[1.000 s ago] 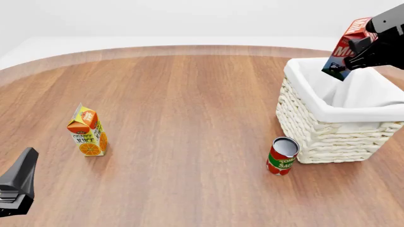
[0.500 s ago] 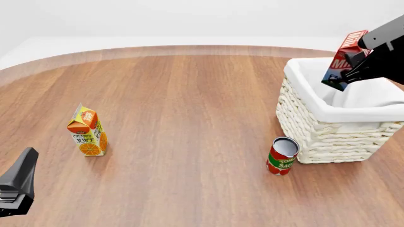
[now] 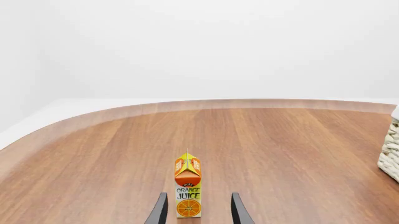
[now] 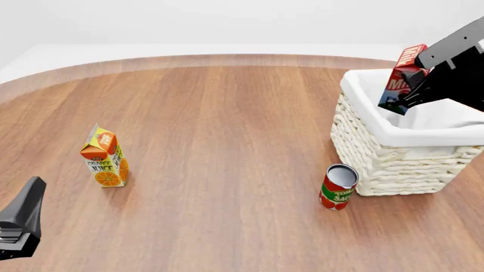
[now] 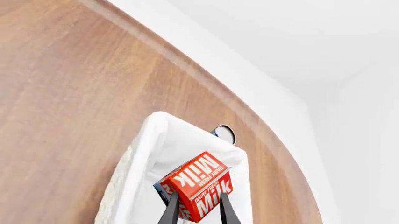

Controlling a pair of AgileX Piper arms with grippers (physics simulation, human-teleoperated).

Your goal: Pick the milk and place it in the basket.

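The milk (image 4: 400, 78), a red carton with white lettering, hangs tilted above the far left part of the basket (image 4: 393, 164), a cream-white wicker basket with white cloth lining. My right gripper (image 4: 414, 85) is shut on the milk and holds it over the basket's opening. In the right wrist view the milk (image 5: 197, 182) sits between the fingers (image 5: 169, 211) above the white lining (image 5: 156, 154). My left gripper (image 4: 22, 222) is at the near left edge of the table, open and empty. In the left wrist view its fingers (image 3: 160, 210) frame the juice carton from a distance.
An orange-yellow juice carton (image 4: 105, 157) stands on the left of the wooden table (image 4: 226, 113); it also shows in the left wrist view (image 3: 188, 191). A red tomato sauce can (image 4: 338, 187) stands just in front of the basket's near left corner.
My right gripper has carried the milk to the left and a little lower over the basket. The left arm, juice carton and can have not moved.
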